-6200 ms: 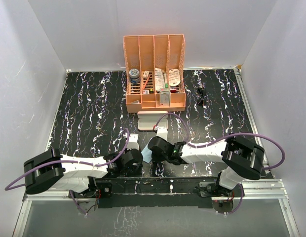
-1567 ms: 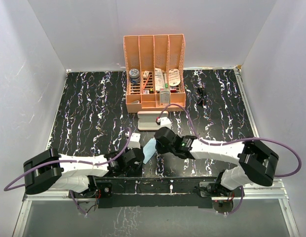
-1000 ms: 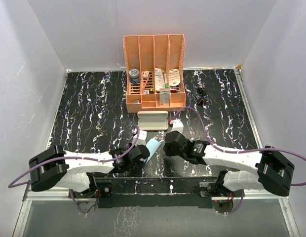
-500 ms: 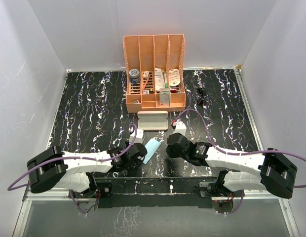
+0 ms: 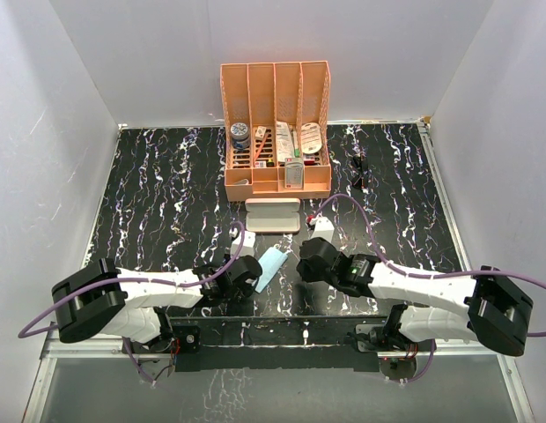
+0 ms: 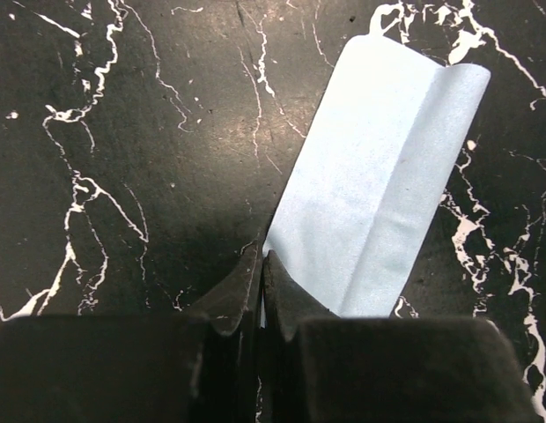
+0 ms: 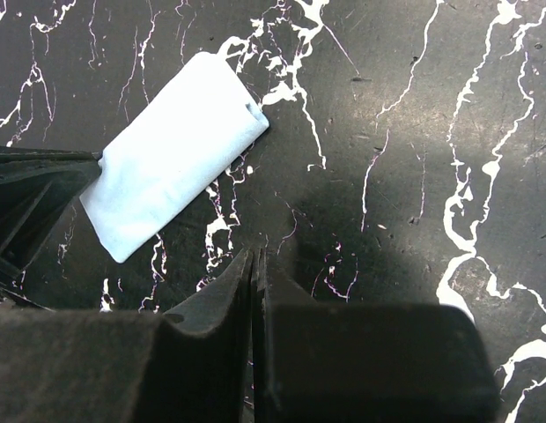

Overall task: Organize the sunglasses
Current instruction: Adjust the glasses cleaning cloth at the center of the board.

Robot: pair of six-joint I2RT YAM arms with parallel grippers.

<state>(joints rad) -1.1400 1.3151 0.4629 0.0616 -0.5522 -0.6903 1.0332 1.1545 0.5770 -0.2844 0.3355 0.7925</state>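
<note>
The sunglasses point(image 5: 357, 169), small and black, lie at the back right of the table, far from both arms. The pink case point(image 5: 272, 215) rests open in front of the organizer. A light blue cloth point(image 5: 272, 265) point(image 6: 379, 185) point(image 7: 167, 167) lies folded into a narrow strip near the front. My left gripper point(image 5: 255, 273) point(image 6: 261, 256) is shut, with the cloth's near corner pinched at its tips. Just right of the cloth, my right gripper point(image 5: 301, 262) point(image 7: 255, 254) is shut and empty over bare table.
An orange desk organizer point(image 5: 276, 132) with several compartments of small items stands at the back centre. White walls close in the black marbled table point(image 5: 158, 194) on three sides. Both arms stretch low along the front edge.
The right gripper carried one side of the cloth over, left it folded into a strip and drew off to the right. Over the last half second almost nothing moved.
</note>
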